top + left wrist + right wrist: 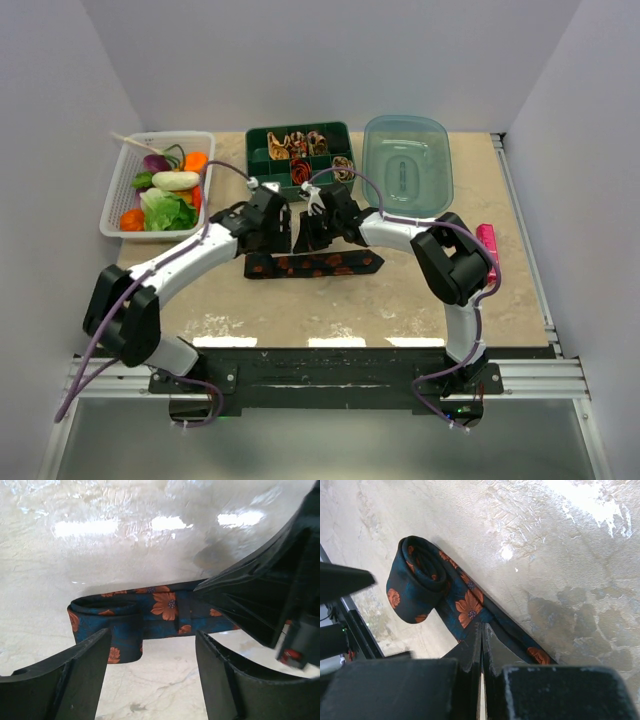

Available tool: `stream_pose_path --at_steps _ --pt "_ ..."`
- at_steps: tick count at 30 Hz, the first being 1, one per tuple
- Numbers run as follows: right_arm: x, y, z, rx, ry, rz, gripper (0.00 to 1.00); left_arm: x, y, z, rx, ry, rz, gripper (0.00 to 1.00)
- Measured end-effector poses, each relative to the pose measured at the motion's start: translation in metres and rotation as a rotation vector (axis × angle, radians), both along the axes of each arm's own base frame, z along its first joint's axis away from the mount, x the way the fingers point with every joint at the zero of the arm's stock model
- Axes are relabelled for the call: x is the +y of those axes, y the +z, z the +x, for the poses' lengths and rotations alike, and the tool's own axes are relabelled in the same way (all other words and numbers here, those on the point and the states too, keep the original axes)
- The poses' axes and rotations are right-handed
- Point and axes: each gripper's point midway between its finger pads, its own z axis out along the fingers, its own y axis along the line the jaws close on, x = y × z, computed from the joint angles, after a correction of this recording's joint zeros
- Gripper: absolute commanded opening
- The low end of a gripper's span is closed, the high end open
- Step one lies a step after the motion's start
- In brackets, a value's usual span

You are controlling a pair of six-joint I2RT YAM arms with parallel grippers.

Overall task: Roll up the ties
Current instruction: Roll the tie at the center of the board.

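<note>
Tie point(313, 264), dark with orange flowers, lies flat on the tabletop point(420, 295), one end loosely coiled before the spread-open left jaws, with the clenched right jaws pressing its flat part, and ungripped that coil could spring loose.

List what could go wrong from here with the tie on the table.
1. The tie has a loose-looking coil at one end, and the left gripper stands open, not clamping it, so the coil may unwind.
2. The right gripper, shut, rests its tips on the tie just beside the coil. Rolling further may jam against it or skew the roll.
3. Both grippers crowd the same short stretch of tie, so they might bump.
</note>
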Motion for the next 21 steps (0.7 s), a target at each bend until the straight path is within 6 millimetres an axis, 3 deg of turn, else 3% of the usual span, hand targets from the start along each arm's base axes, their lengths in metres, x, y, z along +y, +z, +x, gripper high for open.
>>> stream_pose_path --at_steps 3,6,14,18,21 --pt "0.002 0.000 -0.004 0.001 0.011 -0.004 0.00 0.017 0.013 0.006 -0.041 0.043 -0.102 0.78" --pt "0.009 0.003 -0.010 -0.001 0.035 0.002 0.00 0.038 0.014 0.009 -0.057 0.090 -0.216 0.79" --pt "0.041 0.023 -0.033 -0.021 0.136 0.056 0.00 0.084 -0.020 -0.014 -0.021 0.203 -0.558 0.81" --pt "0.056 0.032 -0.046 -0.035 0.184 0.084 0.00 0.096 -0.033 -0.028 -0.016 0.261 -0.702 0.81" --pt "0.067 0.036 -0.051 -0.045 0.210 0.103 0.00 0.093 -0.039 -0.035 -0.005 0.264 -0.755 0.80"
